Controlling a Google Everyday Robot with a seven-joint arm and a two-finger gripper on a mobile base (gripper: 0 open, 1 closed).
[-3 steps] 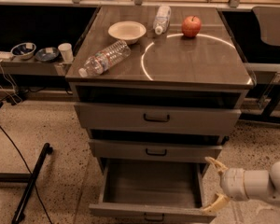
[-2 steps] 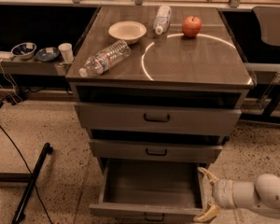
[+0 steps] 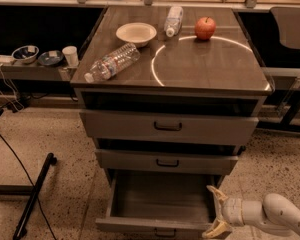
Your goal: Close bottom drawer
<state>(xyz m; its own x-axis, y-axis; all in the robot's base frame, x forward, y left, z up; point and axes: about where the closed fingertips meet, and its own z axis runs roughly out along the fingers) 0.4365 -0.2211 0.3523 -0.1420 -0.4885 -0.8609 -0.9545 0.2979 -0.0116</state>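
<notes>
Cabinet [image 3: 205, 66]: three grey drawers, the upper two nearly shut.
Bottom drawer [image 3: 150, 226]: lowest in the cabinet, pulled well out toward the camera and empty. Its long axis runs left to right and its front panel faces the camera. It has not moved in the last second.
Gripper [image 3: 214, 211]: fingers apart at the drawer's right front corner. It has slid left and down from farther right, so the closing push looks imminent, not begun.
Handle [image 3: 165, 232]: centred on the front panel, untouched.

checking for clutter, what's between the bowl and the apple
A small bottle, seen in the camera view. The gripper sits at the right front corner of the open bottom drawer.
</notes>
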